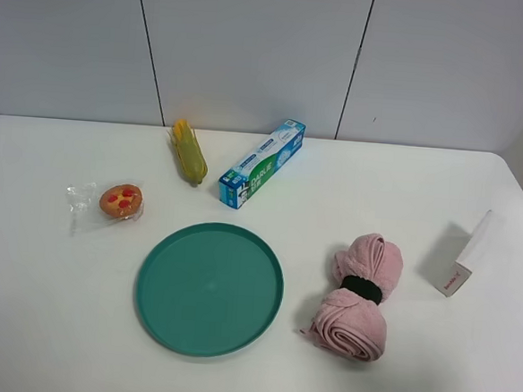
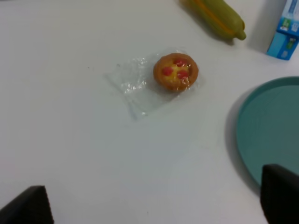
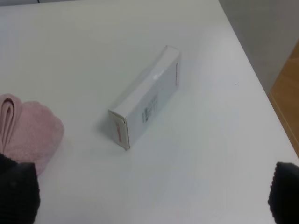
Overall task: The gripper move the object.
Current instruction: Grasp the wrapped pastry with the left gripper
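Note:
The muffin point(image 1: 121, 201), orange-brown with red spots, lies in a crinkly clear wrapper on the white table point(image 1: 73, 326) at the left, left of the green plate point(image 1: 209, 287). In the left wrist view the muffin point(image 2: 176, 71) lies well ahead of my left gripper point(image 2: 154, 205), whose dark fingertips point(image 2: 28, 207) stand wide apart and empty. My right gripper point(image 3: 149, 196) is also open and empty, above the table near a white box point(image 3: 145, 95). Neither arm shows in the exterior high view.
A yellow corn cob point(image 1: 189, 151) and a blue toothpaste box point(image 1: 262, 163) lie behind the plate. A rolled pink towel point(image 1: 358, 297) lies right of the plate. The white box point(image 1: 466, 255) stands near the right edge.

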Available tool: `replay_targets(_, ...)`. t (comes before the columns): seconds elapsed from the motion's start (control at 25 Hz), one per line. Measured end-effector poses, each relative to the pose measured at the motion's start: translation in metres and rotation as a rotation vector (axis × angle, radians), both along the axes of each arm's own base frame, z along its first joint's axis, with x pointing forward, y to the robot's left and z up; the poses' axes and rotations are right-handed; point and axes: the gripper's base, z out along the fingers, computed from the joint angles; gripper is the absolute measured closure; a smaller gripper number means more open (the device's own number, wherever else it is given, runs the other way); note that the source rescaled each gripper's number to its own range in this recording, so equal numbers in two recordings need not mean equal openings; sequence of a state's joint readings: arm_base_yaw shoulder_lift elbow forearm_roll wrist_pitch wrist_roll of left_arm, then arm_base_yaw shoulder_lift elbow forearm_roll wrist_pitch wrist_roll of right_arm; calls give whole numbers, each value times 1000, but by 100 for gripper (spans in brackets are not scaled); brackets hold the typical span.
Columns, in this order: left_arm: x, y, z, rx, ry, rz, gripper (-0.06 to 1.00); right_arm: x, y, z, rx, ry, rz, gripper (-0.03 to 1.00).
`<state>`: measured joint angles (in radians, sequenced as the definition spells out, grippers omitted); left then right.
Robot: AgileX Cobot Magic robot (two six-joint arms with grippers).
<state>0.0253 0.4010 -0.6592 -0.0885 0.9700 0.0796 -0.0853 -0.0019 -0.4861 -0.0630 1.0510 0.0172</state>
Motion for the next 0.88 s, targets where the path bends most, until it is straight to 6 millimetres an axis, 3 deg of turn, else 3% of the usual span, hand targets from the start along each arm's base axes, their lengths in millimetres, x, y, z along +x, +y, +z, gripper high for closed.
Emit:
replay_targets(0.2, 63, 1, 21, 15, 62, -22, 14, 0, 0, 0, 0, 0, 0, -3)
replay_targets(0.36, 116, 0, 26, 11, 112, -50, 14, 0, 0, 0, 0, 0, 0, -3)
replay_targets(0.6, 182, -2, 0, -11, 262, -94, 14, 0, 0, 0, 0, 0, 0, -3)
replay_targets(0.88, 224, -21, -39, 49, 308, -223, 14, 0, 0, 0, 0, 0, 0, -3)
